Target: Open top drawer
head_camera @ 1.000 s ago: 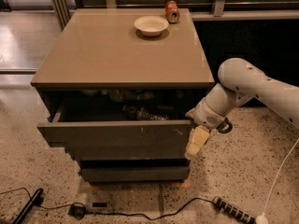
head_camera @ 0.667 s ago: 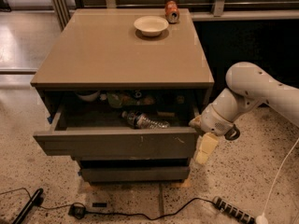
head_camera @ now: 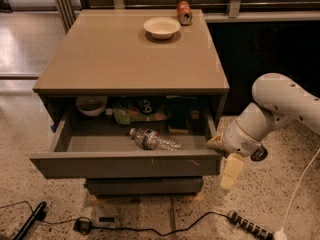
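The top drawer is pulled far out from under the cabinet top, its flat dark grey-brown front showing small pale scratches right of centre. Inside lie a plastic water bottle, a green snack bag, a bowl and dark packets. My gripper hangs on the white arm at the drawer front's right end, touching or just beside the corner, with one pale finger pointing down.
A white bowl and a red can stand on the cabinet top. A narrower drawer sits below. Cables and a power strip lie on the speckled floor in front.
The top drawer has slid further out toward the camera, showing more of its contents. My gripper and arm have moved right and forward along with its right end.
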